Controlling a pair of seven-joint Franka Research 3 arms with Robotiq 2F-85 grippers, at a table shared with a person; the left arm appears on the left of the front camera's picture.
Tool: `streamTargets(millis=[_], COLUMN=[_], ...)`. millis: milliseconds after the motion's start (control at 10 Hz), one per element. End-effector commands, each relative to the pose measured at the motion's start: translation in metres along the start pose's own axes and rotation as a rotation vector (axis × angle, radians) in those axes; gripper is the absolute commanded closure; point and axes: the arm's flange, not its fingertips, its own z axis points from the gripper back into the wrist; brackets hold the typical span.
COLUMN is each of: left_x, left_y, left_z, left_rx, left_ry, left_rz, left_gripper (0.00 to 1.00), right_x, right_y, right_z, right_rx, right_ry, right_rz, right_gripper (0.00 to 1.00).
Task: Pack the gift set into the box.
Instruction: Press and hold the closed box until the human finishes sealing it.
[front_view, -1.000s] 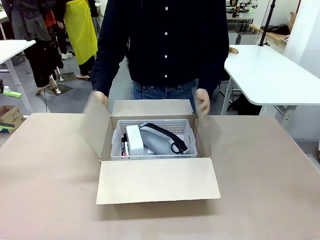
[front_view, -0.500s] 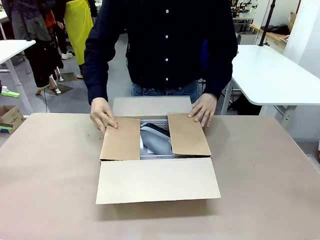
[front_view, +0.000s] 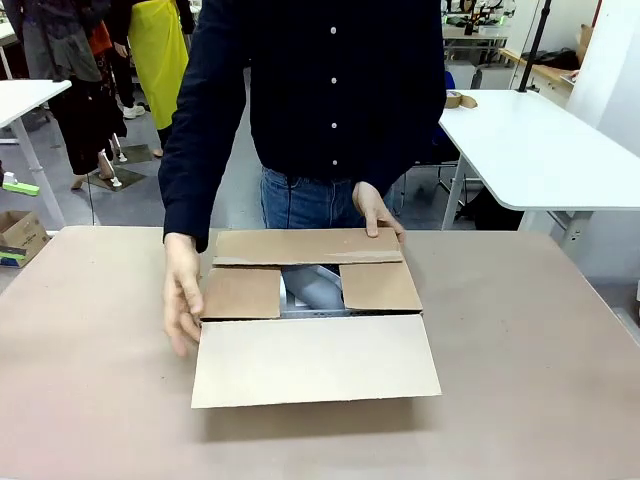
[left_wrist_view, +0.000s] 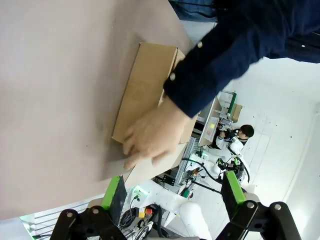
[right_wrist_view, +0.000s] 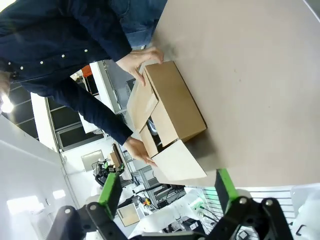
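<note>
Since half a second ago the far flap (front_view: 308, 246) of the brown corrugated cardboard carton (front_view: 242, 293) has come down over the two side flaps. The person's hands have shifted too. The hand at the frame's left (front_view: 183, 300) now lies along the carton's left edge, and the hand right of centre (front_view: 378, 212) presses the far flap's corner.

Through the gap at centre a strip of the grey rounded gift set (front_view: 320, 292) shows, inside the carton. Only the near flap (front_view: 315, 360) is open, sticking out above the tan table (front_view: 90, 380) toward the lower edge, its long axis running left to right.

In the left wrist view the left gripper (left_wrist_view: 173, 194) has its green pads wide apart and empty, with the carton (left_wrist_view: 142, 82) well apart at upper centre. The right gripper (right_wrist_view: 167, 192) is likewise spread on nothing, with the carton (right_wrist_view: 175, 100) at mid-frame.

The carton seems centred between the arms, neither plainly nearer. The person's hands, already on it, are far closer to that last flap, which would fold up and away from the robot.
</note>
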Motion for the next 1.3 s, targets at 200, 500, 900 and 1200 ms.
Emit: streamTargets(millis=[200,500,900,1200], left_x=[-0.0019,-0.0019,-0.0019,-0.0019], left_y=[-0.0001,-0.0001,-0.0001,-0.0001], left_z=[0.0003,0.0003,0.0003,0.0003], left_rx=[0.007,0.007,0.007,0.007], left_ry=[0.005,0.005,0.005,0.005], left_rz=[0.001,0.001,0.001,0.001], left_gripper=[0.0,0.0,0.0,0.0], right_x=[0.0015,0.0015,0.0015,0.0015], right_y=[0.0008,0.0008,0.0008,0.0008], right_z=[-0.0004,-0.0004,-0.0004,-0.0004], right_rx=[0.018,0.018,0.018,0.018], right_ry=[0.002,0.002,0.002,0.002], right_rz=[0.027,0.027,0.027,0.027], right_gripper=[0.0,0.0,0.0,0.0])
